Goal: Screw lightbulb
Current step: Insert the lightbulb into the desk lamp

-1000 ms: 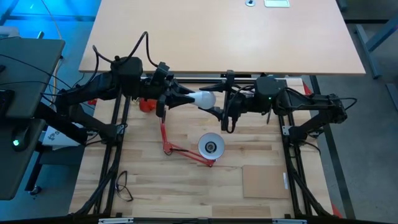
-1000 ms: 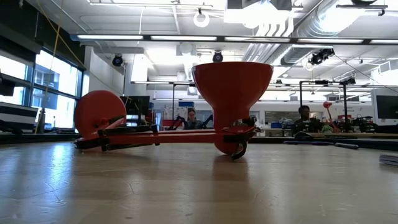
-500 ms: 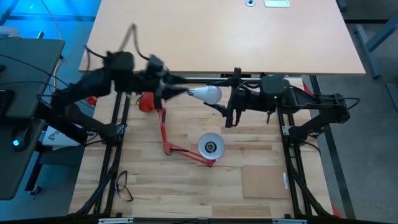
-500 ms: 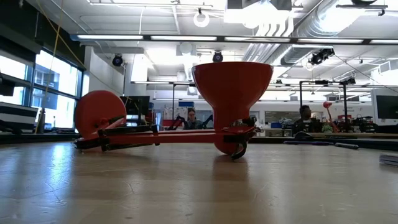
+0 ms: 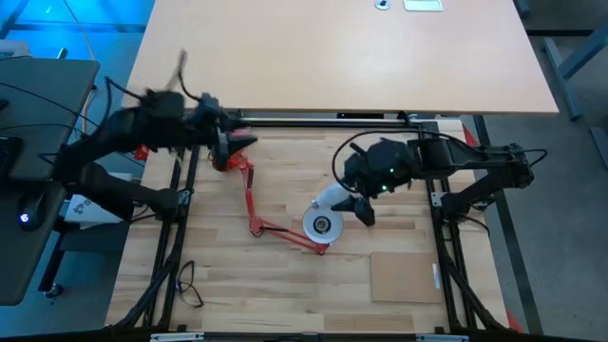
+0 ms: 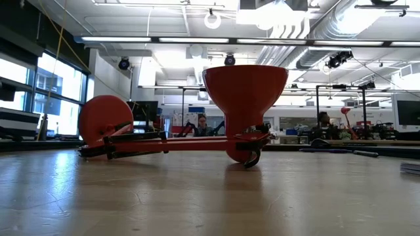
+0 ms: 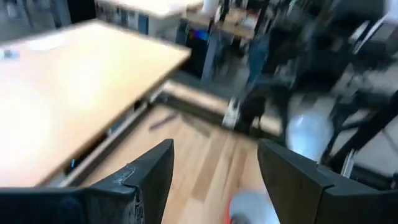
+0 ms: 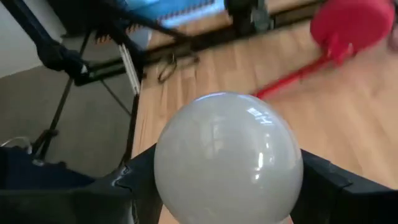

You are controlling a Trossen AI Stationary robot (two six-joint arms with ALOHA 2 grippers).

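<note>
The white lightbulb (image 5: 331,198) is in my right gripper (image 5: 344,202), just above and to the far side of the red lamp's upturned shade (image 5: 321,225). In the right wrist view the bulb's round globe (image 8: 227,155) fills the space between the fingers. The lamp lies on the wooden table with its base (image 5: 223,160) at the far left, and it shows in the low view too (image 6: 245,98). My left gripper (image 5: 237,142) is open and empty above the lamp's base, and its spread fingers show in the left wrist view (image 7: 214,168). My right gripper holds the lightbulb between its two fingers (image 8: 134,186), one on each side. The globe (image 8: 249,124) points back toward the wrist and hides the place of contact. The bulb is clear of the table and slants down toward the shade.
A flat brown board (image 5: 408,275) lies at the near right. A black cable loop (image 5: 190,280) lies at the near left. A large pale tabletop (image 5: 332,57) stands beyond the far edge. People sit in the room behind (image 6: 201,124).
The bulb, held out at my left gripper's tips over the far middle, is now in my right gripper. My right gripper has turned and gone down toward the near edge, to the lamp shade. My left gripper has drawn back toward the table's left.
</note>
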